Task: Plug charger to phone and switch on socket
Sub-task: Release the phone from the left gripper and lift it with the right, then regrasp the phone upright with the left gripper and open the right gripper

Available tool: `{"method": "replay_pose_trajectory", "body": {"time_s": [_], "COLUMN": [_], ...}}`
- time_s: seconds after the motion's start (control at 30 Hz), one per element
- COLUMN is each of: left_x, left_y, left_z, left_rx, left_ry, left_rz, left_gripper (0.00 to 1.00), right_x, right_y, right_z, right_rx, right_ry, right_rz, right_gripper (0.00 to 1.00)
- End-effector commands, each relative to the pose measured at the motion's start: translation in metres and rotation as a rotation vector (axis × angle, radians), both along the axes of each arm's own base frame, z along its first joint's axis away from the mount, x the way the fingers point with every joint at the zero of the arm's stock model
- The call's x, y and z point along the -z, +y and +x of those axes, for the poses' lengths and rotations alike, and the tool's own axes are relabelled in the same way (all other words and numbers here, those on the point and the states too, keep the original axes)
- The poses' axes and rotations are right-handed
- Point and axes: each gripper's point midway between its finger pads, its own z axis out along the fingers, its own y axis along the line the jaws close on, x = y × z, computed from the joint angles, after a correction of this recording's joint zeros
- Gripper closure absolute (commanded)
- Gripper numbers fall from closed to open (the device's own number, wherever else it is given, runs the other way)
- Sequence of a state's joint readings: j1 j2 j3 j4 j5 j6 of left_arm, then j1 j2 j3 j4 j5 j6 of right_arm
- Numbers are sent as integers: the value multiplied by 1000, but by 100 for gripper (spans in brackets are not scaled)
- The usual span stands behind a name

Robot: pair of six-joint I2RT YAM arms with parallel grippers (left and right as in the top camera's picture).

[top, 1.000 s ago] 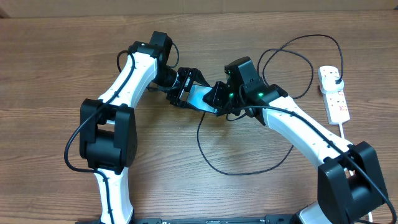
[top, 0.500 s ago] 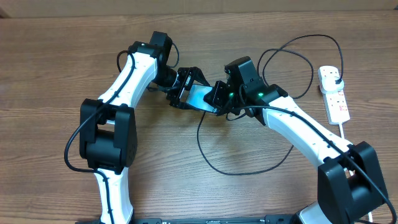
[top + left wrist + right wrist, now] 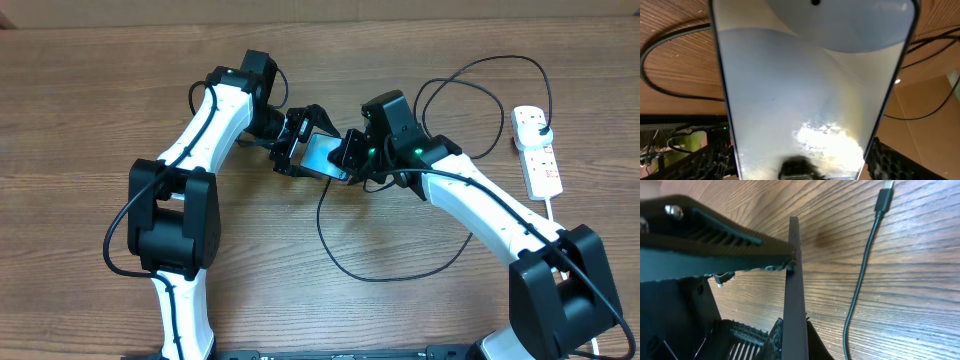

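Observation:
The phone [image 3: 322, 158] is held off the table by my right gripper alone. My left gripper [image 3: 295, 150] is opening at its sides; in the left wrist view its pale screen [image 3: 805, 90] fills the frame between my fingers [image 3: 800, 167]. My right gripper [image 3: 350, 158] is shut on the other end; in the right wrist view the phone is seen edge-on [image 3: 794, 295] between the jaws [image 3: 792, 340]. The charger cable [image 3: 400, 275] loops over the table, its connector tip [image 3: 885, 195] lying loose on the wood, apart from the phone. The socket [image 3: 537, 150] lies at the far right, a black plug in it.
The socket's white cord [image 3: 555, 210] runs toward the front right. Charger loops [image 3: 470, 100] lie behind my right arm. The table is brown wood [image 3: 80, 120].
The phone has tilted slightly between the two grippers and its screen looks darker from above. Both arms have barely moved.

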State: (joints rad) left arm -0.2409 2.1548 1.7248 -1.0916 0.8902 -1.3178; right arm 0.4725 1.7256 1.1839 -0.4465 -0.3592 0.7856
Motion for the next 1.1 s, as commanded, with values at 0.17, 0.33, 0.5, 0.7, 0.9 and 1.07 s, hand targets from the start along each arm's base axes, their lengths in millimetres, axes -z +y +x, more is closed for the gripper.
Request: {"method": "replay_pose_trajectory", "body": {"time_s": [0.17, 0.33, 0.5, 0.7, 0.9, 1.07], "left_x": [-12, -19, -54, -96, -122, -145], "left_y": [-9, -16, -34, -47, -52, -56], "left_z": [26, 49, 79, 104, 116, 125], "left_rx": [79, 127, 113, 62, -19, -23], "left_ry": [-235, -430, -611, -720, -688, -788], "left_rz": [-69, -106, -257, -399, -472, -519], "left_gripper": [5, 0, 0, 0, 4, 17], "right_x": [-26, -56, -90, -125, -159, -163], "right_y": [-43, -77, -98, -96, -88, -70], "right_z": [32, 53, 75, 97, 110, 105], "right_rx": [121, 251, 423, 526, 568, 580], "right_ry": [-61, -100, -105, -147, -197, -140], "right_rz": [29, 83, 205, 374, 533, 598], "right_gripper": [96, 96, 96, 96, 96, 96]}}
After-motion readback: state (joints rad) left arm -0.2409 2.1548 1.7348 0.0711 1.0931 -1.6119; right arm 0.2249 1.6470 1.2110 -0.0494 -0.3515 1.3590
